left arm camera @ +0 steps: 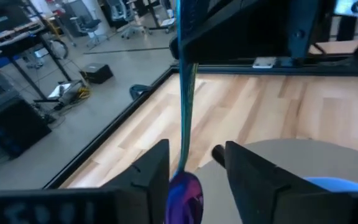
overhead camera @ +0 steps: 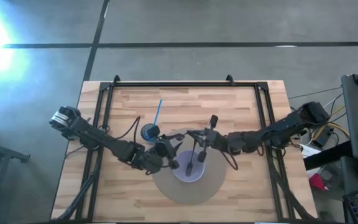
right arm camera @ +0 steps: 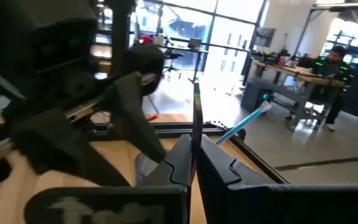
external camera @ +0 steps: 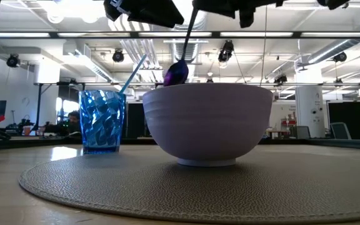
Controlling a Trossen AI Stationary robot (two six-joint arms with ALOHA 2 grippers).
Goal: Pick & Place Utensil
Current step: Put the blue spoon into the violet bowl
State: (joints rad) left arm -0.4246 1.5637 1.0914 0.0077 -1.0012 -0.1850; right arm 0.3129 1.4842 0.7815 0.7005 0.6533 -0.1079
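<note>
An iridescent blue-purple spoon (left arm camera: 186,118) hangs beyond the lavender bowl's far rim. Its bowl end (external camera: 175,73) is down, just higher than the rim. My right gripper (right arm camera: 194,146), reaching in from the table's right, is shut on the spoon's handle. My left gripper (left arm camera: 196,149) comes from the table's left and is open. Its fingers stand on either side of the spoon's lower end (left arm camera: 185,193) without plainly touching it. The lavender bowl rests by its foot on a round grey placemat (external camera: 167,187). My right gripper pinches the spoon's thin handle (right arm camera: 196,127) between its two fingers, high on the handle, with a short piece of handle (right arm camera: 196,93) standing above them. The fingers come level from the table's right and lie across the handle. The spoon hangs at a slant, its lower end to the left, clear of the bowl.
A blue faceted cup (external camera: 102,119) with a blue straw (external camera: 133,74) stands on the wood just left of the placemat (overhead camera: 188,193), close behind my left arm. Black rails (overhead camera: 166,84) frame the tabletop. Bare wood lies toward the far edge and the right.
</note>
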